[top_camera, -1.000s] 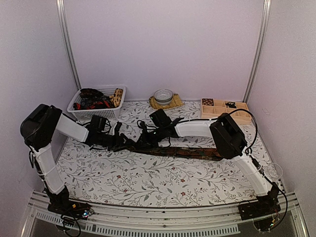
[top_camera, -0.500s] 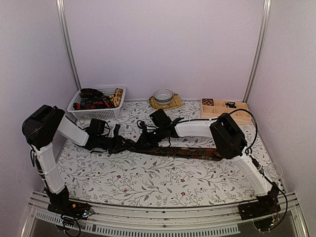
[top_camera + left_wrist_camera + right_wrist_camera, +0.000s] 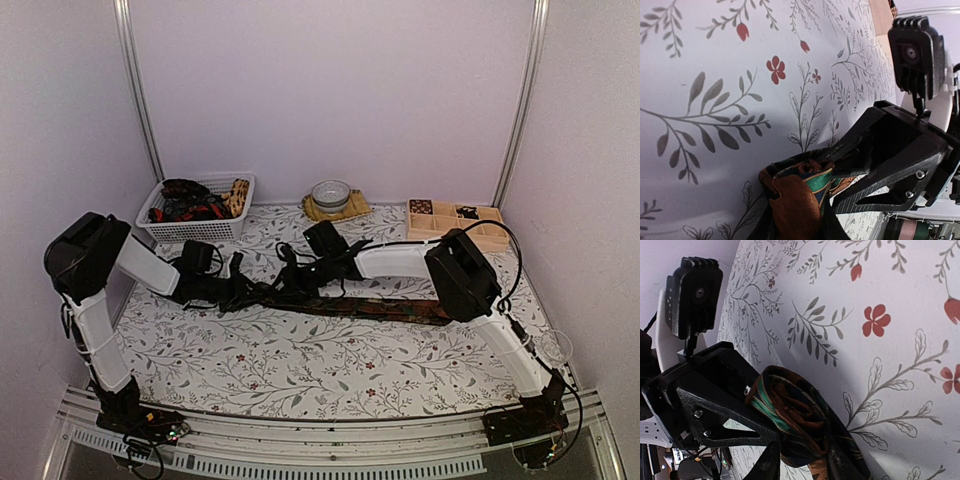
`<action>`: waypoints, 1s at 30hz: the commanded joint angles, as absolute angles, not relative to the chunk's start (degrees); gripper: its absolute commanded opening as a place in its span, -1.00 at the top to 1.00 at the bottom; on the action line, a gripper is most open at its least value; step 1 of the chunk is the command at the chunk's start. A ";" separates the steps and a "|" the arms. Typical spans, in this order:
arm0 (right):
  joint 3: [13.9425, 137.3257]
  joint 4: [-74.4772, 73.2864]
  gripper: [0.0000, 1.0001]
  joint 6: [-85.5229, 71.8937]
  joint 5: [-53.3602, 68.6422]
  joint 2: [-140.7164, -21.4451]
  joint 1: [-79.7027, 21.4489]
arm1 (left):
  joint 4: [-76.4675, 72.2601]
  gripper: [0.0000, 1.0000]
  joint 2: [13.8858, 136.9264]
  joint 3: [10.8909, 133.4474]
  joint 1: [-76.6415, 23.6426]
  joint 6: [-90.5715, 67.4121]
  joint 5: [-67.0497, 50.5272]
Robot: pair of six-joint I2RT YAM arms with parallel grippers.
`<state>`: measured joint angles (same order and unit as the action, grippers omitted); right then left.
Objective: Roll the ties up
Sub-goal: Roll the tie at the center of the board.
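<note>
A dark patterned tie [image 3: 380, 307] lies flat across the middle of the table, and its left end is wound into a small roll [image 3: 268, 290]. Both grippers meet at that roll. My left gripper [image 3: 248, 291] comes from the left and my right gripper [image 3: 290, 284] from the right. In the left wrist view the roll [image 3: 800, 192] shows brown and green layers between my left gripper [image 3: 797, 229], which is shut on it. In the right wrist view my left gripper is shut on the same roll [image 3: 800, 412], with its frame [image 3: 705, 390] in the foreground.
A white basket [image 3: 210, 230] with more ties [image 3: 190, 203] stands at the back left. A bowl on a mat [image 3: 330, 194] is at the back centre. A wooden compartment tray [image 3: 470, 235] is at the back right. Walls close in on both sides.
The left arm has shifted slightly, its wrist a little lower and closer to the roll. The right arm and the flat length of the tie have not visibly moved.
</note>
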<state>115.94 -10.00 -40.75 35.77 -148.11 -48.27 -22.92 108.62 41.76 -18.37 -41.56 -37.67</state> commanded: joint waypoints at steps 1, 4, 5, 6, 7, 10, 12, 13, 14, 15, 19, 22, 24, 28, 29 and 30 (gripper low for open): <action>109.14 -12.81 0.30 -38.94 33.11 -146.31 -47.30 | -11.43 1.00 108.01 43.05 -19.26 -37.80 -30.92; 103.42 -10.27 0.23 -37.78 34.42 -139.06 -45.41 | -4.36 1.00 105.96 45.12 -19.88 -34.00 -25.13; 102.04 -10.27 0.20 -37.20 34.75 -136.61 -44.77 | -2.65 1.00 105.26 45.63 -19.99 -33.14 -23.29; 100.65 -10.56 0.19 -36.09 34.91 -133.07 -44.10 | -1.06 1.00 104.61 46.18 -20.16 -32.26 -21.74; 98.49 -10.67 0.16 -35.32 34.89 -130.44 -43.51 | 0.52 1.00 103.97 46.92 -20.33 -31.65 -20.20; 92.38 -10.60 0.11 -32.75 33.57 -124.02 -41.32 | 4.98 1.00 102.65 48.88 -21.58 -29.50 -14.66; 87.40 -9.67 0.10 -31.77 32.55 -120.26 -39.51 | 8.01 1.00 102.23 50.43 -22.93 -28.17 -10.57; 85.18 -9.32 0.09 -31.33 32.03 -118.57 -38.52 | 9.27 1.00 102.24 51.24 -23.84 -27.68 -8.33; 82.94 -8.90 0.09 -30.95 31.08 -117.19 -37.66 | 10.43 1.00 102.29 52.03 -24.73 -27.27 -6.37; 81.27 -8.92 0.09 -30.44 29.96 -116.04 -36.91 | 11.53 1.00 102.52 52.88 -25.70 -26.99 -4.32; 76.33 -10.25 0.08 -27.50 25.38 -113.92 -34.22 | 16.97 1.00 104.97 57.20 -29.82 -25.68 4.57; 73.99 -10.55 0.08 -26.38 23.69 -113.26 -33.32 | 21.26 1.00 107.25 61.03 -32.90 -25.00 11.78; 72.85 -10.76 0.08 -25.75 23.08 -112.97 -33.35 | 24.30 1.00 108.82 64.03 -34.91 -24.83 16.78; 70.80 -9.65 0.08 -25.96 23.88 -112.85 -33.07 | 30.14 1.00 112.01 69.23 -39.62 -24.36 26.87; 70.05 -9.26 0.08 -26.13 24.45 -112.85 -32.98 | 31.55 1.00 113.78 70.39 -40.69 -24.23 29.91; 69.74 -9.03 0.08 -26.43 24.71 -112.85 -32.91 | 33.01 1.00 115.25 71.66 -41.81 -24.10 32.06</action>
<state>72.88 -7.07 -26.94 25.69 -118.39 -32.97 22.63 109.93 68.66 -38.09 -25.54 18.35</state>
